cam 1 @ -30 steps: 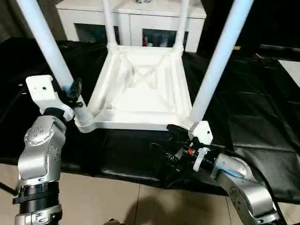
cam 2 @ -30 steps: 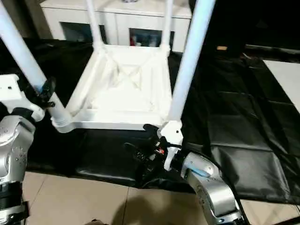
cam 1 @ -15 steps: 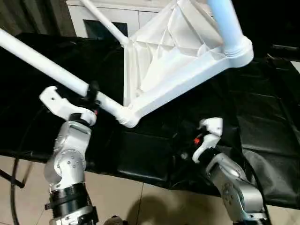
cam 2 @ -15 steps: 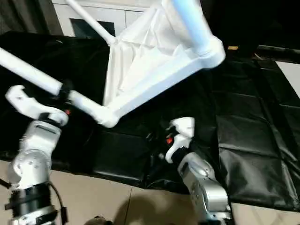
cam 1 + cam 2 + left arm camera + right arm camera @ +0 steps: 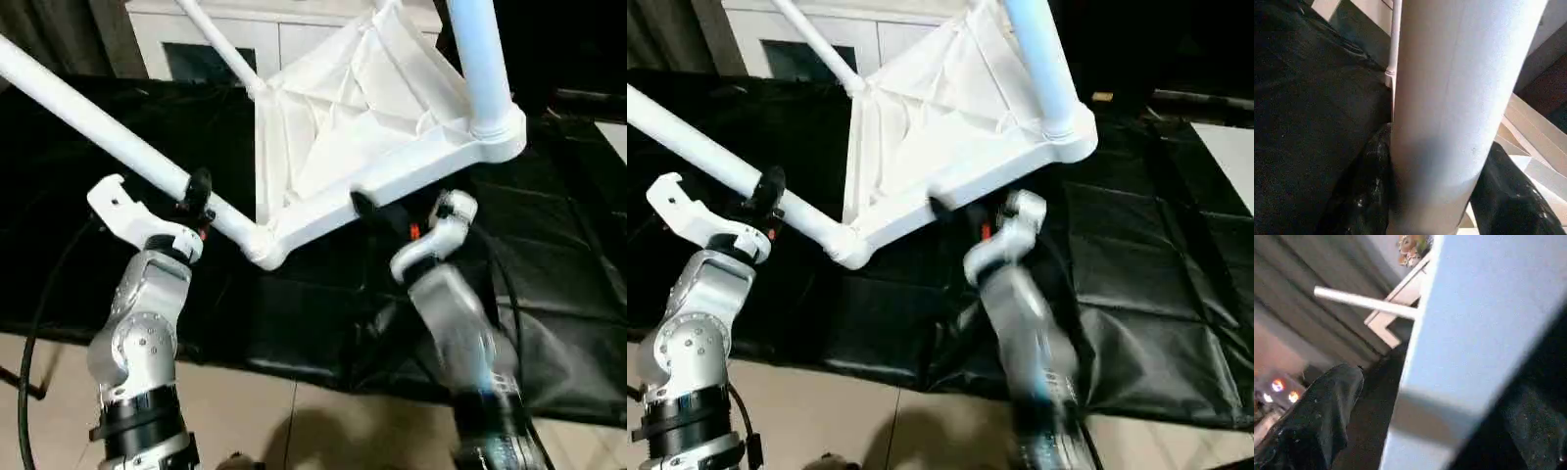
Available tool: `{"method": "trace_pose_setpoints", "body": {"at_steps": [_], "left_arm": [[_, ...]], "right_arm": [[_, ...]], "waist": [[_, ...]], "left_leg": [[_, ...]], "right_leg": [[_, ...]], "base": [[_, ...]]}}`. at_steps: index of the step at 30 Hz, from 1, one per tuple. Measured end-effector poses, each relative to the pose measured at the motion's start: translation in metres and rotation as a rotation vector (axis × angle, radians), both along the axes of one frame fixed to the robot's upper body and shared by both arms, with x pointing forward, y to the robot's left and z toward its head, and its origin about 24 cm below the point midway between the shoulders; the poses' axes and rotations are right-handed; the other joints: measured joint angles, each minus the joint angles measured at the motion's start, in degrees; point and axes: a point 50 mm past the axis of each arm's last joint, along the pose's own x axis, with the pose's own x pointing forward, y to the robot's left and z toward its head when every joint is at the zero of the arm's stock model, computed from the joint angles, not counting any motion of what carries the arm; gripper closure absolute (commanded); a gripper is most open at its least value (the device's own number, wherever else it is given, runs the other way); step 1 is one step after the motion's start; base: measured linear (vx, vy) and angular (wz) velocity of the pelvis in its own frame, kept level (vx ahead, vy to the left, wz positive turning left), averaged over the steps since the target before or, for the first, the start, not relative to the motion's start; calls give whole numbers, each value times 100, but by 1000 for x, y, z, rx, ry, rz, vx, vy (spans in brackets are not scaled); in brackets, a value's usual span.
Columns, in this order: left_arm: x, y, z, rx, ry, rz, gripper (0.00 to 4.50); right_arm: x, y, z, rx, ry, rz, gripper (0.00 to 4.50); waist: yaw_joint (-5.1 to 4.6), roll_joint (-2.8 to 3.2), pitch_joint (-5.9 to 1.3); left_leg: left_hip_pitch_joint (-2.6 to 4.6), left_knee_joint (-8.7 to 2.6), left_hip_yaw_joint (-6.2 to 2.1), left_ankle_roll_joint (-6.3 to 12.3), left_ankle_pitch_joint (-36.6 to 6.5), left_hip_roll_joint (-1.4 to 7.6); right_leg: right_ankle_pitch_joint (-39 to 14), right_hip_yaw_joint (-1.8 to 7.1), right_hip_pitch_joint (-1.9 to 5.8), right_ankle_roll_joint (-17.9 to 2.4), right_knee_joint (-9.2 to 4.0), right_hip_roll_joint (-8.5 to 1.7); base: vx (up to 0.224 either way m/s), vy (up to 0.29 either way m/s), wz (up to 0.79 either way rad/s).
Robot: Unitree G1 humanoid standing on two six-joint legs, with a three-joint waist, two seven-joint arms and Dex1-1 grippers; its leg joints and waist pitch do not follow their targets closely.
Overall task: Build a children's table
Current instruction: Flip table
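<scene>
- We see the table (image 5: 362, 108) tipped on its side over the black sheet (image 5: 549, 245), ribbed underside facing us.
- Left gripper (image 5: 196, 191) pinches a leg (image 5: 108, 132) near its base; fingers (image 5: 1366, 191) on both sides.
- Right gripper (image 5: 377, 211) spread wide at the top's near edge, not clamped.
- Cabinet (image 5: 225, 39) behind.

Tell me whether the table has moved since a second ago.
Yes. The children's table has tipped up from lying flat on the black cloth; its right edge now rises toward the white cabinet, with the left gripper clamped on one leg.
</scene>
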Motion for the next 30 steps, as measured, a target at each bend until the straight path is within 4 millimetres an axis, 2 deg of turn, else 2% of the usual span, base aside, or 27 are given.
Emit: {"method": "trace_pose_setpoints", "body": {"at_steps": [8, 13, 27, 29, 30], "left_arm": [[-1, -1, 1, 6, 0, -8, 264], [-2, -3, 0, 10, 4, -14, 264], [-2, -7, -1, 20, 11, -28, 264], [-2, -7, -2, 19, 13, -21, 208], [-2, -8, -1, 8, 9, -25, 208]], "right_arm": [[19, 9, -13, 17, 141, 9, 0], [31, 6, -12, 79, 219, -30, 47], [43, 10, -7, 196, 291, -40, 172], [45, 10, -6, 191, 291, -42, 194], [46, 10, -5, 182, 289, -45, 194]], "waist": [[10, 0, 0], [-7, 0, 0], [-23, -1, -1], [-27, -1, -1], [-23, -4, -2]], "left_leg": [[-7, 0, 35, 23, 36, 1], [-1, 0, 41, 22, 46, 5], [4, 0, 53, 28, 58, 8], [5, 0, 55, 28, 59, 8], [5, 0, 55, 27, 59, 8]], "right_leg": [[3, -3, -3, 1, 4, -3], [8, -1, -4, -1, 14, -3], [32, 3, -3, -1, 16, -3], [37, 4, -3, -4, 15, -3], [38, 3, -3, -4, 15, -4]], "base": [[0, 0, 0], [0, 0, 0], [0, 0, 0], [0, 0, 0], [0, 0, 0]]}}
